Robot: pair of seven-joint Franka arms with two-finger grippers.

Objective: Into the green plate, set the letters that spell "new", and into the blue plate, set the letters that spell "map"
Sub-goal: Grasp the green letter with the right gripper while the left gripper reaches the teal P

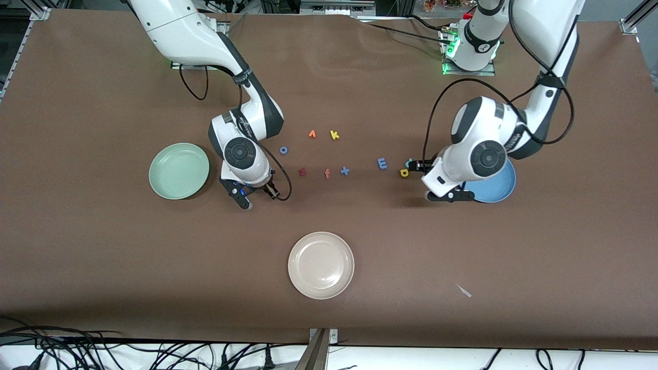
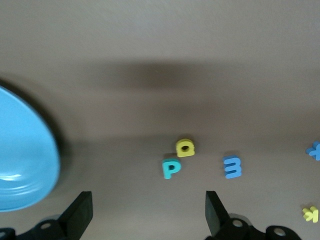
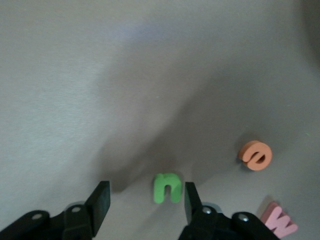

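In the right wrist view the green "n" (image 3: pixel 167 187) lies flat on the table between the fingers of my right gripper (image 3: pixel 146 192). It lies close against one finger, with a gap to the other. The orange "e" (image 3: pixel 255 155) and pink "w" (image 3: pixel 280 221) lie just beside it. In the front view the right hand (image 1: pixel 259 198) hides all three, beside the green plate (image 1: pixel 179 170). My left gripper (image 2: pixel 148 215) hangs wide open and empty beside the blue plate (image 2: pixel 20 160). The teal "p" (image 2: pixel 171 168), yellow "a" (image 2: pixel 185 148) and blue "m" (image 2: pixel 232 167) lie ahead of it.
A cream plate (image 1: pixel 321 264) sits nearer the front camera at mid table. Loose letters lie between the arms: blue "o" (image 1: pixel 284 150), dark red "z" (image 1: pixel 302 172), orange "f" (image 1: pixel 327 174), blue "x" (image 1: pixel 345 170), yellow "k" (image 1: pixel 334 135) and another orange letter (image 1: pixel 312 134).
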